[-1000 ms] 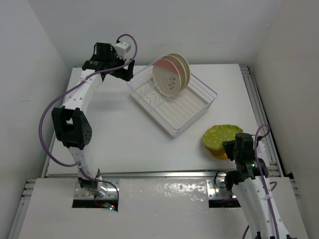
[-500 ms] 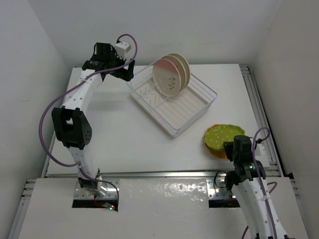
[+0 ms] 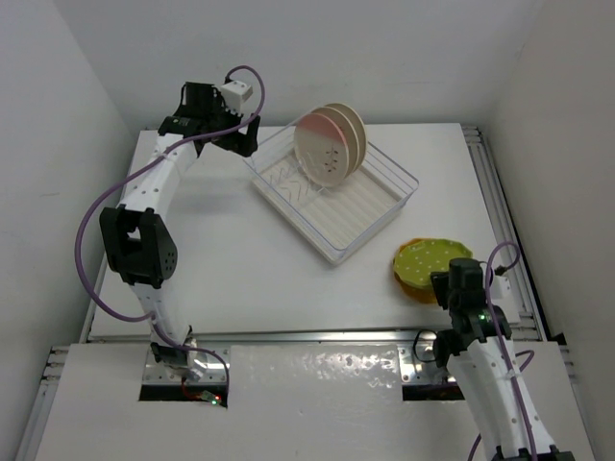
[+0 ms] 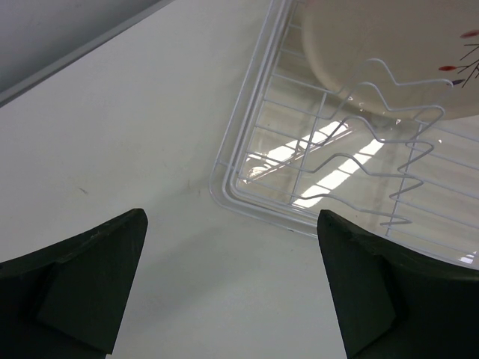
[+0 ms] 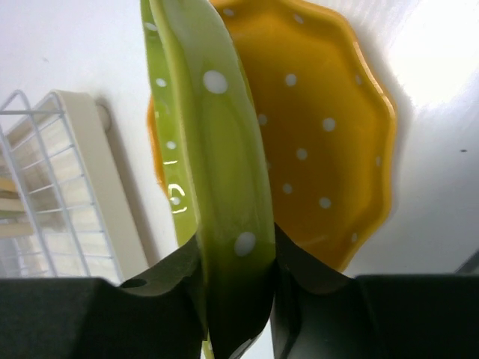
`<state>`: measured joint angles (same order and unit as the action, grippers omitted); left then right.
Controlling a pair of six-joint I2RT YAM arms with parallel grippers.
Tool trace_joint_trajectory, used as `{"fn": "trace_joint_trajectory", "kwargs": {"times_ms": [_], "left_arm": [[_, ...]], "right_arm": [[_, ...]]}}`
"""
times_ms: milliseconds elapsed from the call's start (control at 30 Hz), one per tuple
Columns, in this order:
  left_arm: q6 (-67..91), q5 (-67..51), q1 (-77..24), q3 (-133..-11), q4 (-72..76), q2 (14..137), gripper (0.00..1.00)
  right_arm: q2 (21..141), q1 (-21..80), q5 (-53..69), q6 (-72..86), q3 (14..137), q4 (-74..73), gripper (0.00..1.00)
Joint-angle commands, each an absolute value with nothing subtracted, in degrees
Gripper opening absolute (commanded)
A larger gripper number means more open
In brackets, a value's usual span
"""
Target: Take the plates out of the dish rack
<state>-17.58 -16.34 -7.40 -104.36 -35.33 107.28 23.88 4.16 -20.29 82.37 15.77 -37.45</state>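
- Yellow-green plate (image 5: 213, 134), white dots all over.
- Orange-yellow plate (image 5: 322, 127), white dots too.
- Pale pink plate (image 3: 323, 154), a few tiny dark specks near the middle. Thin red and dark lines on it in the left wrist view.
- Beige plate (image 3: 356, 130), plain, no dots.
- White dish rack (image 3: 360, 216), thin white wires, white ribbed floor.
- White tabletop (image 3: 231, 240).
- Left pincer (image 4: 230, 218) and right pincer (image 5: 238, 254), both dark, almost black.
- White left arm (image 3: 159, 178) with black joints.
- Purple cable (image 3: 81, 240) looped beside that arm.
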Motion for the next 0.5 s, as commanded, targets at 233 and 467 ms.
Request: {"fn": "trace_joint_trajectory", "kwargs": {"times_ms": [233,467], "left_arm": [[-17.40,-16.44,-7.21,-105.82,-33.40,107.05,0.95],[-17.49,-16.00,-7.21,-105.56,-33.22,106.61,0.95]], "right_arm": [[26.01,4.13,-26.36,83.67,15.29,-42.88,0.40],[32.77,4.13,-29.27,81.92,16.08,-41.49,0.47]]}}
